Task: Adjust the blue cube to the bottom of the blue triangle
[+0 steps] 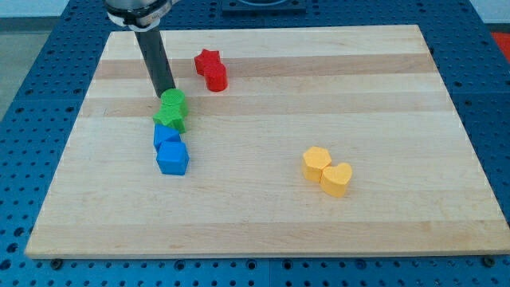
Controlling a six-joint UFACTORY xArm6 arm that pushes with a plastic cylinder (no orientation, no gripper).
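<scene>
The blue cube (172,157) sits left of the board's middle. The blue triangle (164,135) touches it just above, toward the view's top. Two green blocks, one a rounded piece (173,102) and one a star shape (170,119), press against the triangle's upper side. My tip (166,94) is at the upper left edge of the top green block, above the whole blue and green column. The dark rod rises from it to the view's top left.
A red star (207,60) and a red cylinder (216,77) lie together near the top, right of the rod. A yellow hexagon (316,163) and a yellow heart (336,178) touch at the lower right. The wooden board (263,215) rests on a blue pegboard.
</scene>
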